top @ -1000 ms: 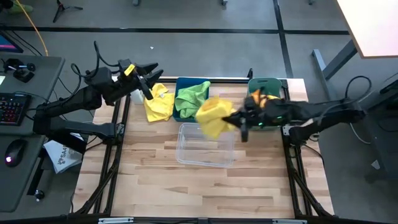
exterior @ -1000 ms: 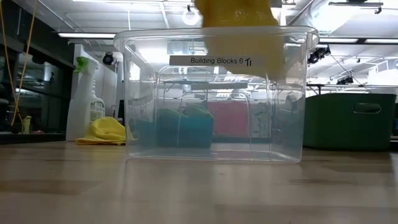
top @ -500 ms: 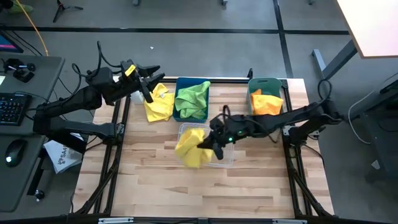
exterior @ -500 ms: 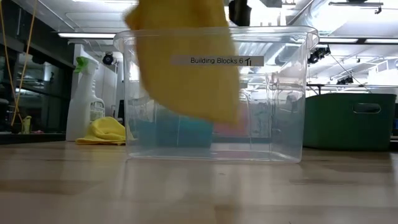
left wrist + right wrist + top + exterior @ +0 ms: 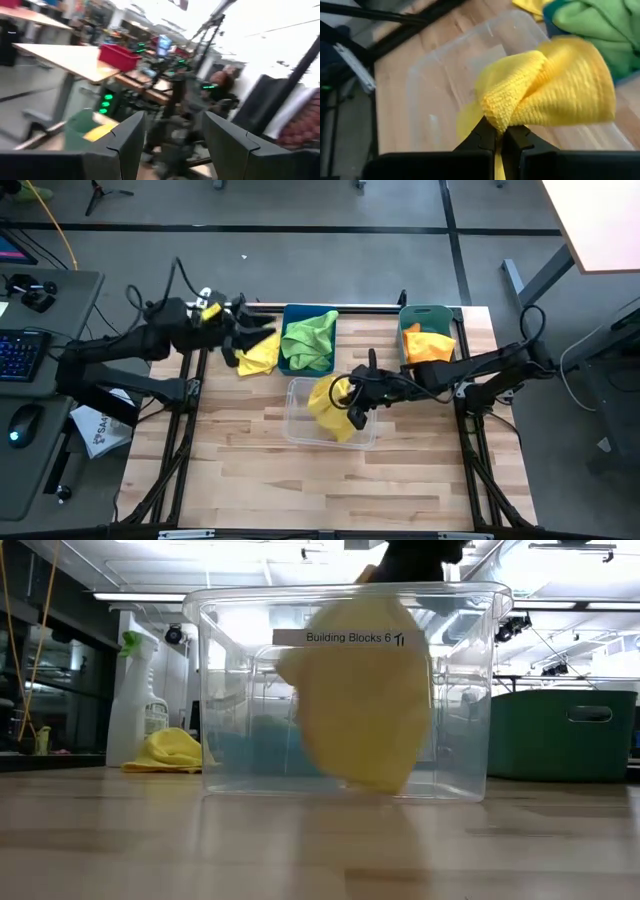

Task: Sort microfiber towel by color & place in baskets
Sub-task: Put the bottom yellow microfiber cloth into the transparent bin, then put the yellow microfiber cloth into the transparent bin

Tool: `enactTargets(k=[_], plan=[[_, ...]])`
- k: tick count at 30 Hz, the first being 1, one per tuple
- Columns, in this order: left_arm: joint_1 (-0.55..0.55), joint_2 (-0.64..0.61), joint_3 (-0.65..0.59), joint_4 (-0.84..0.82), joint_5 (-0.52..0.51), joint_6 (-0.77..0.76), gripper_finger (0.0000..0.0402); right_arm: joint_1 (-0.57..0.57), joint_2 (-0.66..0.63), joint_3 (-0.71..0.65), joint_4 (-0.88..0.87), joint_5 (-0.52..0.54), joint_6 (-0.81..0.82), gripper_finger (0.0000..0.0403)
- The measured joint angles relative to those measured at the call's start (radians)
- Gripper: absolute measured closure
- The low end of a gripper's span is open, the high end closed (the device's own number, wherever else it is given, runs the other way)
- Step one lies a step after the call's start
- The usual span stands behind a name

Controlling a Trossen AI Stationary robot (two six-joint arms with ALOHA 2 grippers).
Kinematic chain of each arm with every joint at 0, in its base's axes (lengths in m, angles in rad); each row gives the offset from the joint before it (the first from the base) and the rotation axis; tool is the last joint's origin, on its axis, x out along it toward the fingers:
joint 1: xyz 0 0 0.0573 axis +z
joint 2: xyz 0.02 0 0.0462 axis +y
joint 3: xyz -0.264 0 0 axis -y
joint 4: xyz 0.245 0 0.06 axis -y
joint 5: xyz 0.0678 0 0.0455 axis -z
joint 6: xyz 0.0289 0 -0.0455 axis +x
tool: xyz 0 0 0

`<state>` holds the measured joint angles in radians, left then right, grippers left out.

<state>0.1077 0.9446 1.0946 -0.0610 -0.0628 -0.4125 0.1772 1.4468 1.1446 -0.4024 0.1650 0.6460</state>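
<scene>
My right gripper (image 5: 356, 394) is shut on a yellow microfiber towel (image 5: 330, 405) over the clear basket (image 5: 300, 420). In the low view this towel (image 5: 365, 705) hangs inside the clear walls, its lower end near the floor. A second yellow towel (image 5: 260, 357) lies on the table at the far left. My left gripper (image 5: 238, 343) hangs above it, open and pointing level, with nothing between its fingers (image 5: 127, 145). A green towel (image 5: 308, 338) fills the dark blue basket (image 5: 285, 315). An orange towel (image 5: 430, 345) lies in the teal basket (image 5: 425, 311). My right gripper pinches a bunched fold (image 5: 496, 117) of the yellow towel between its two fingertips (image 5: 482, 137). The fingers slant down from the table's right side. The cloth billows beyond the fingertips and hangs slack inside the clear basket.
A white spray bottle (image 5: 135, 700) stands at the far left beside the loose yellow towel (image 5: 170, 750). The three baskets crowd the far half of the table. Bare wood (image 5: 330, 490) stretches toward the near edge. Black frame rails (image 5: 190, 430) run along both sides.
My right gripper has come down and toward the near left, from beside the teal basket to over the clear basket, still shut. The yellow towel has sunk from above the rim to inside the walls, swinging. My left gripper has turned and shifted slightly over the loose yellow towel.
</scene>
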Motion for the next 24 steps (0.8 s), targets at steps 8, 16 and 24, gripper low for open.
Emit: enactTargets(k=[8,16,24], plan=[[-0.187,0.113,0.000,0.089,-0.174,-0.059,0.0216,0.020,0.040,0.000,0.007,-0.070,-0.059,0.0370],[-0.219,0.109,0.025,0.098,-0.243,0.008,0.0216,0.019,0.015,0.008,-0.021,-0.092,-0.069,0.0193],[-0.166,0.116,0.204,-0.465,-0.445,0.024,0.0216,-0.002,-0.017,0.098,-0.042,-0.066,-0.072,0.0065]])
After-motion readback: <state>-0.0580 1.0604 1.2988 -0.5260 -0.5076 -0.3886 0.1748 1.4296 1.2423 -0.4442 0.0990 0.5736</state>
